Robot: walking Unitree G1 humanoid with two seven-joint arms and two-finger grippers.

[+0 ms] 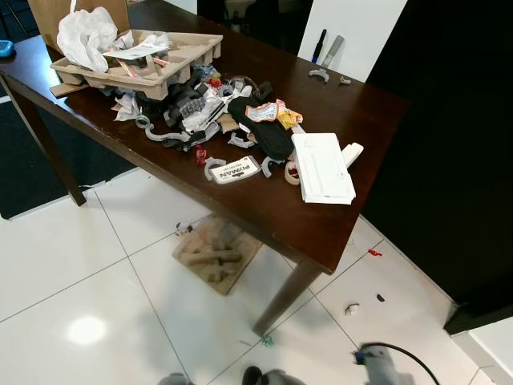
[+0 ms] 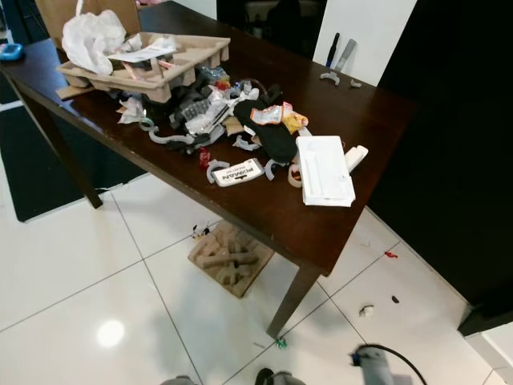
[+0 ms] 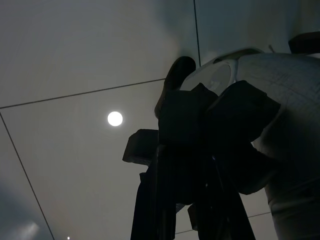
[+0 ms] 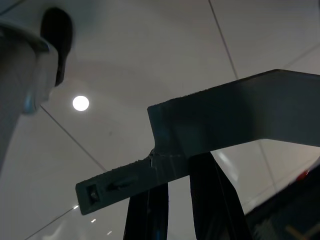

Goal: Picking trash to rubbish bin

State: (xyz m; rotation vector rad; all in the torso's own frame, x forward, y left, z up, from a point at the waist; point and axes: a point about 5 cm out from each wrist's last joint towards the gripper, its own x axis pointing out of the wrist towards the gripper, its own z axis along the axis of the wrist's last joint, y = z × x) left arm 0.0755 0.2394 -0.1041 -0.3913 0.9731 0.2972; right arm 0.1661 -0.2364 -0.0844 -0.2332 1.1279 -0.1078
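While your left gripper [image 3: 200,165] clamps dark trash [image 3: 220,125] and your right gripper [image 4: 180,200] pinches one flat grey strip [image 4: 210,135], one white box [image 1: 322,167] tops the table [image 1: 264,208].

1 table [image 1: 353,120], 1 white box [image 1: 322,167], 2 cardboard trays [image 1: 132,68] [image 1: 215,253], 2 pens [image 1: 325,48]

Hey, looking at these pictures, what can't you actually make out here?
- Pile on the table: items overlap, too small to name.
- Scraps on the floor: too small to identify.
- Left gripper: dark in its wrist view.
- Right gripper: holds a flat grey piece, cut off by the edge.
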